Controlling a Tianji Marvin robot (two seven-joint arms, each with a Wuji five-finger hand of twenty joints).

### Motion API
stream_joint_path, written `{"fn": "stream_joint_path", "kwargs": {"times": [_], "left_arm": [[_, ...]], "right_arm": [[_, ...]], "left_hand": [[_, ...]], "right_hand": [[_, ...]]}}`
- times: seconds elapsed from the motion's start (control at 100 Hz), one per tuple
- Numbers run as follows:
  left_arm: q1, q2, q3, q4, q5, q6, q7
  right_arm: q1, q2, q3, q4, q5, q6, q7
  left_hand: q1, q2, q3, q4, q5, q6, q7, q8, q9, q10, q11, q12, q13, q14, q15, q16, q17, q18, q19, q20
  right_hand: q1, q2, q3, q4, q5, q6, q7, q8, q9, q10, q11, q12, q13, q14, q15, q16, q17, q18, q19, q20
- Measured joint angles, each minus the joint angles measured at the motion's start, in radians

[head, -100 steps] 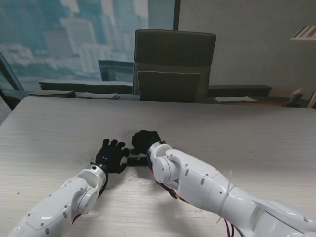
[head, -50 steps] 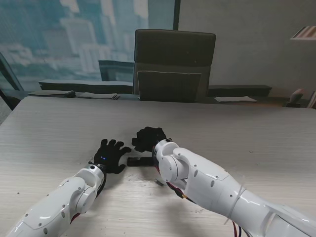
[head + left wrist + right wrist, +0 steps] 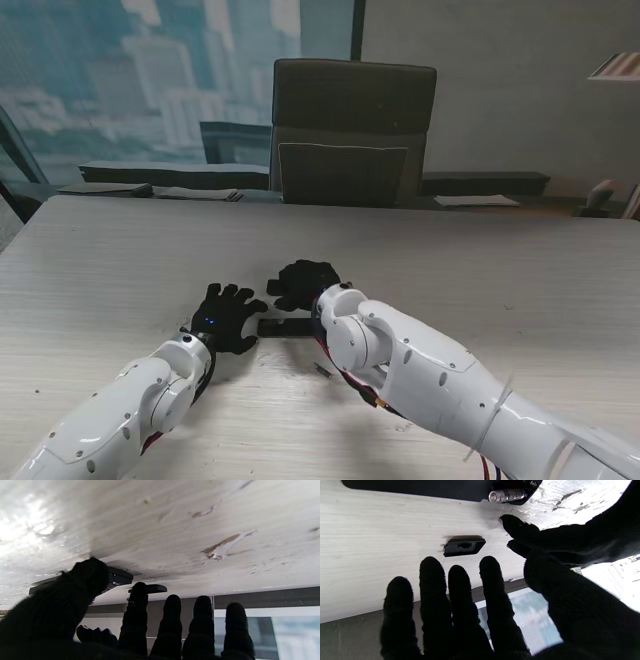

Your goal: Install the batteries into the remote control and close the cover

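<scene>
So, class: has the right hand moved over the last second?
Yes. The right hand has shifted rightward along the table, measured against the fixed chair.

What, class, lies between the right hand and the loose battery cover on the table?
Nothing visible. In the right wrist view the cover lies on bare table just beyond the open right hand, apart from its fingertips.

I see a pale wood-grain tabletop [image 3: 480,260], scuffed in patches. A dark office chair [image 3: 352,130] sits pushed in at its far edge, centered. Behind the chair on the left is a big window [image 3: 150,70] with a hazy city view; on the right, a plain grey wall [image 3: 500,80]. Daylight glares off the tabletop.
</scene>
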Motion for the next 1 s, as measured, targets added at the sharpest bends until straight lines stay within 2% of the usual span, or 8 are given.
{"fn": "stream_joint_path", "kwargs": {"times": [0.13,0.16,0.21,0.38,0.65,0.75,0.84,1.0], "left_arm": [[-0.003,0.002,0.006,0.000,0.003,0.001,-0.001],[-0.003,0.002,0.008,0.000,0.004,0.002,-0.001],[-0.005,0.003,0.010,0.001,0.004,0.002,-0.001],[-0.011,0.003,0.020,0.010,-0.002,0.002,0.012],[-0.024,0.001,0.035,0.023,-0.013,-0.001,0.023],[-0.026,0.000,0.037,0.024,-0.014,-0.001,0.024],[-0.027,0.000,0.037,0.025,-0.015,-0.001,0.024],[-0.027,-0.001,0.038,0.025,-0.015,-0.001,0.025]], "right_arm": [[-0.005,0.004,0.002,-0.007,0.000,0.000,0.007],[-0.006,0.005,0.003,-0.010,0.000,0.000,0.009],[-0.008,0.007,0.003,-0.014,0.000,0.000,0.015],[-0.007,0.017,-0.004,-0.030,-0.003,0.001,0.042],[0.012,0.022,-0.035,-0.046,-0.027,0.049,0.070],[0.024,0.022,-0.049,-0.050,-0.024,0.071,0.095],[0.037,0.022,-0.063,-0.054,0.004,0.105,0.127],[0.061,0.017,-0.089,-0.051,0.047,0.133,0.161]], "left_hand": [[-0.001,0.008,0.008,0.000,0.020,0.000,0.024,0.007,0.000,0.000,0.000,0.000,0.000,0.000,0.000,0.000,0.000,0.000,0.000,0.000],[-0.002,0.012,0.011,0.000,0.020,0.000,0.026,0.007,0.000,0.000,0.000,0.000,0.000,0.000,0.000,0.000,0.000,0.000,0.000,0.000],[-0.006,0.018,0.017,0.000,0.020,0.000,0.027,0.016,0.000,0.000,0.000,0.000,0.000,0.000,0.000,0.000,0.000,0.000,0.000,0.000],[-0.014,0.023,0.018,0.000,0.020,0.000,0.037,0.018,0.000,0.000,0.000,0.000,0.000,0.000,0.000,0.000,0.000,0.000,0.000,0.000],[-0.014,0.033,0.015,0.000,0.047,0.008,0.063,0.045,0.001,0.000,0.000,0.000,0.000,0.000,0.000,0.000,0.000,0.000,0.000,0.000],[-0.002,0.033,0.012,0.000,0.050,0.010,0.068,0.054,0.002,0.000,0.000,0.000,0.000,0.000,0.000,0.000,0.000,0.000,0.000,0.000],[0.007,0.033,0.012,0.000,0.052,0.016,0.073,0.055,0.012,0.000,0.005,0.000,0.000,0.000,0.000,0.000,0.000,0.000,0.000,0.000],[0.017,0.033,0.012,0.000,0.052,0.017,0.081,0.066,0.033,0.000,0.005,0.000,0.000,0.000,0.000,0.000,0.000,0.000,0.000,0.000]], "right_hand": [[0.040,0.000,0.000,-0.005,0.000,0.000,0.046,-0.042,0.025,0.001,0.002,0.000,0.005,0.001,0.015,0.000,0.007,0.000,0.001,0.000],[0.049,-0.001,0.000,-0.028,-0.001,0.000,0.072,-0.062,0.027,0.001,0.002,0.000,0.013,0.002,0.019,0.001,0.011,0.001,0.003,0.000],[0.077,-0.008,0.008,-0.032,-0.010,0.000,0.107,-0.085,0.034,0.001,0.003,0.003,0.013,0.007,0.025,0.001,0.013,0.002,0.009,0.000],[0.100,-0.027,0.023,-0.047,-0.009,0.000,0.145,-0.100,0.047,0.001,0.017,0.003,0.038,0.012,0.047,0.011,0.034,0.010,0.015,0.000],[0.099,-0.025,0.020,-0.047,0.053,0.026,0.179,-0.122,0.155,0.026,0.058,0.028,0.144,0.039,0.148,0.036,0.154,0.042,0.179,0.060],[0.072,0.049,-0.025,-0.048,0.113,0.039,0.163,-0.121,0.191,0.039,0.070,0.048,0.186,0.051,0.193,0.036,0.205,0.061,0.234,0.101],[0.050,0.115,-0.072,-0.021,0.167,0.051,0.114,-0.077,0.224,0.041,0.076,0.061,0.213,0.057,0.227,0.036,0.234,0.073,0.261,0.133],[0.039,0.184,-0.115,0.000,0.178,0.058,0.054,-0.024,0.236,0.051,0.099,0.088,0.242,0.062,0.286,0.043,0.271,0.079,0.302,0.163]]}}
